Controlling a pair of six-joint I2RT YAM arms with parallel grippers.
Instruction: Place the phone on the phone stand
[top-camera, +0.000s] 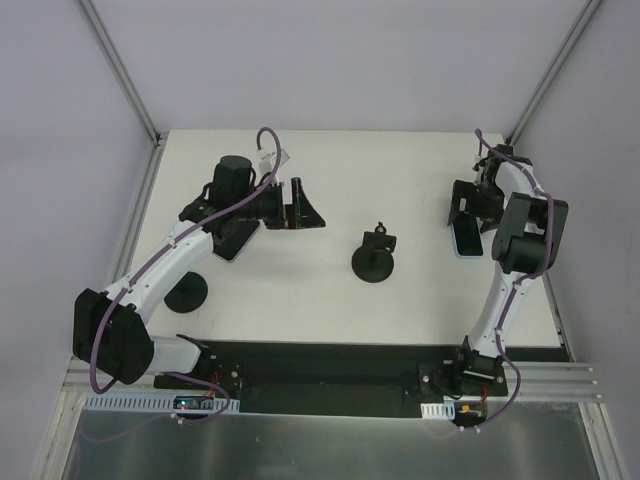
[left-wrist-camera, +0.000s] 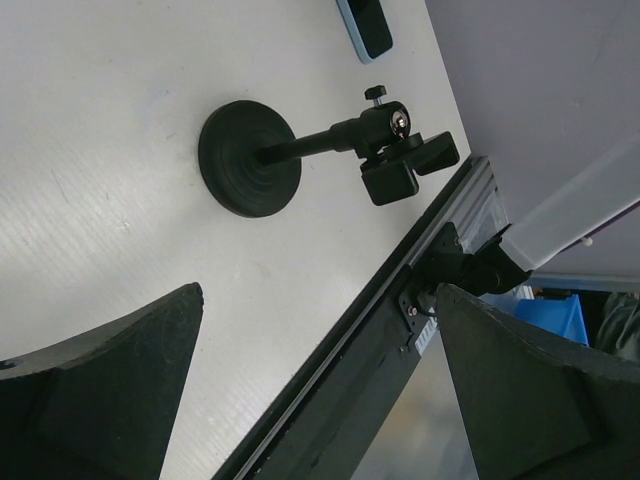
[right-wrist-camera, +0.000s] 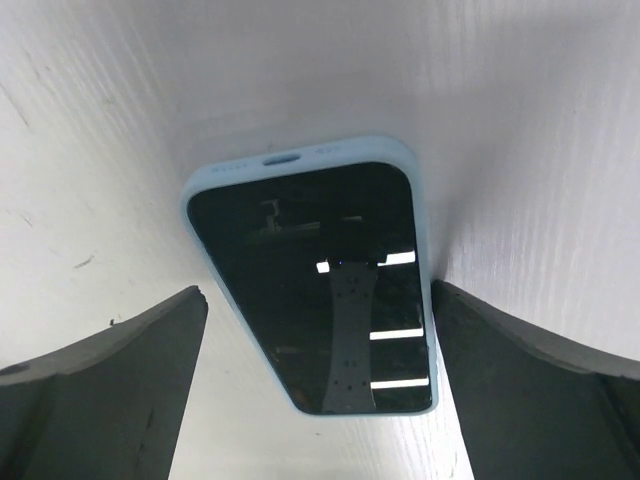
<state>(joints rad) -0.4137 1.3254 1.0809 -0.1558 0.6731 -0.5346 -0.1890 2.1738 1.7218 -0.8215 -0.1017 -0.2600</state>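
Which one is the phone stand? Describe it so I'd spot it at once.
On the white table, look at the middle, between the left arm and the right arm. The phone stand is a round black base with a short post and clamp on top; the other black disc, by the left arm, shows no post.

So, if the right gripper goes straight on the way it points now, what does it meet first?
Most likely the light-blue-cased phone, lying screen-up on the white table, centred ahead of the open right gripper; how far off is unclear.
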